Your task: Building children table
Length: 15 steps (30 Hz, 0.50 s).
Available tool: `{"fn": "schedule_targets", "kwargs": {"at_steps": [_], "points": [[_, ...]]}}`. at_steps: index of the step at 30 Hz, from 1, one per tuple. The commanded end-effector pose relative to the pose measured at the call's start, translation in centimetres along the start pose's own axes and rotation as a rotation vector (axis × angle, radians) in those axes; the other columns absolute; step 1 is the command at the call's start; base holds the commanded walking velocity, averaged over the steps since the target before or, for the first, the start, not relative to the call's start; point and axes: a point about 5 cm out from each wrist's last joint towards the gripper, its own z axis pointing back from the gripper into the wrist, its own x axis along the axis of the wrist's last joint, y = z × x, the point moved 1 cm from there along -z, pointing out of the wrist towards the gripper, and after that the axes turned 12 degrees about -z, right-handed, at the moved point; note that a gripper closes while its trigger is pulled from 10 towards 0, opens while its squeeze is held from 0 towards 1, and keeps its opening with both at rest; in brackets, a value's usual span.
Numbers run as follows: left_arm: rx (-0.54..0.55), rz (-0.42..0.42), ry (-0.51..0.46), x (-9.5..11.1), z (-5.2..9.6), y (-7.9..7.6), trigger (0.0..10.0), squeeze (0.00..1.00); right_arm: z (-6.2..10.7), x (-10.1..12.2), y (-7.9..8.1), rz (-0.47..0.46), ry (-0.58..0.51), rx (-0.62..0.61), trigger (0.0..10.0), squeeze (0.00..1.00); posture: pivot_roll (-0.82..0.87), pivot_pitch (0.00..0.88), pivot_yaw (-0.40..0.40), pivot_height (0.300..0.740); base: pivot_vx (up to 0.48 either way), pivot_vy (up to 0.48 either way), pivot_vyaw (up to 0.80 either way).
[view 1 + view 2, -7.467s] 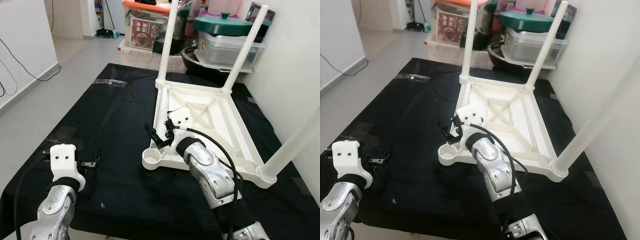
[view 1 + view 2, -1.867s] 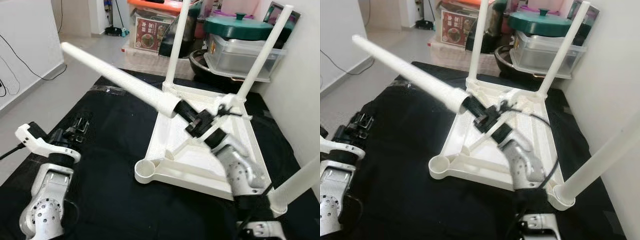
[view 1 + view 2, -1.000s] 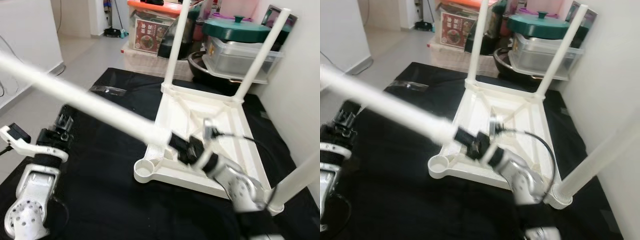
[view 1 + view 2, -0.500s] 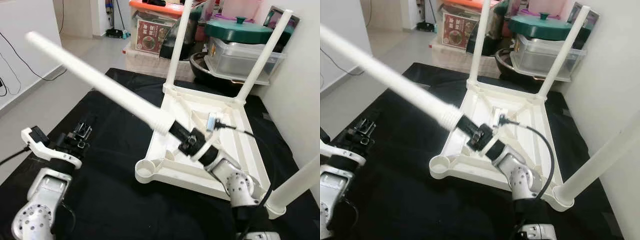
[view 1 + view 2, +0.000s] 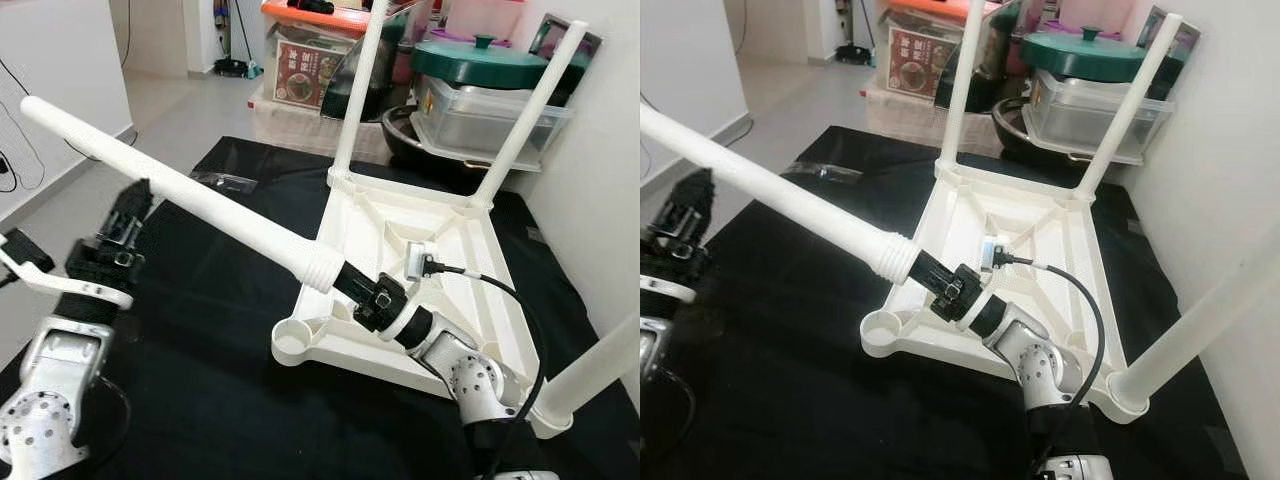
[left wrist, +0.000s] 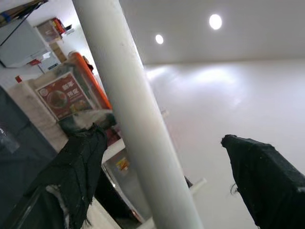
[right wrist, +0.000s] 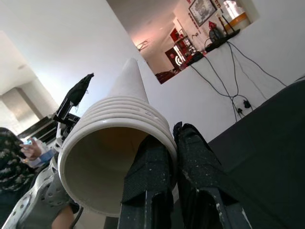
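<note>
Three legs fitted to upturned table frame (image 5: 425, 225); near-left socket (image 5: 293, 343) empty. Right gripper (image 5: 362, 292) pinching rim of fourth leg (image 5: 170, 188) (held aslant above the mat). Left gripper (image 5: 112, 240) open, just short of it.

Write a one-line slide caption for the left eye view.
Right claw grips the threaded end of a loose white table leg above the upturned table; left claw raised open beside it.

Your robot, as listed: two silver arms with rounded, screw-dotted joint housings; left gripper (image 5: 118, 238) with long black fingers and a white wrist bracket; right gripper (image 5: 362, 294) black-fingered, a white camera block at its wrist, a black cable looping back along the forearm
</note>
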Motion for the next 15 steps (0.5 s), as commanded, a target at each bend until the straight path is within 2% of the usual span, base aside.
{"fn": "schedule_targets", "kwargs": {"at_steps": [1, 7, 10, 13, 15], "points": [[-0.018, 0.008, -0.004, 0.1, -0.2, -0.3, 10.0, 0.0, 0.1, -0.1, 0.0, 0.005, 0.006, 0.007, 0.0, 0.0, 0.17, 0.0, -0.139, 0.74, 0.0, 0.0, 0.0], [-0.002, 0.004, -0.006, 0.2, -0.1, 0.1, 10.0, 0.0, 0.5, 0.0, 0.2, -0.003, 0.011, 0.03, 0.0, 0.0, 0.16, 0.0, -0.136, 0.74, 0.0, 0.0, 0.0], [0.039, -0.012, -0.004, 0.6, 0.2, 1.2, 10.0, 0.0, 2.0, -0.7, 1.0, 0.003, 0.119, 0.107, 0.0, 0.0, 0.15, 0.0, -0.135, 0.74, 0.0, 0.0, 0.0], [0.045, -0.018, -0.005, 0.7, 0.3, 1.3, 10.0, 0.0, 2.4, -0.8, 1.0, 0.01, 0.148, 0.11, 0.0, 0.0, 0.15, 0.0, -0.135, 0.74, 0.0, 0.0, 0.0], [0.05, -0.03, -0.008, 1.1, 0.2, 1.4, 10.0, 0.0, 3.3, -0.9, 0.6, 0.045, 0.219, 0.096, 0.0, 0.0, 0.15, 0.0, -0.133, 0.74, 0.0, 0.0, 0.0]]}}
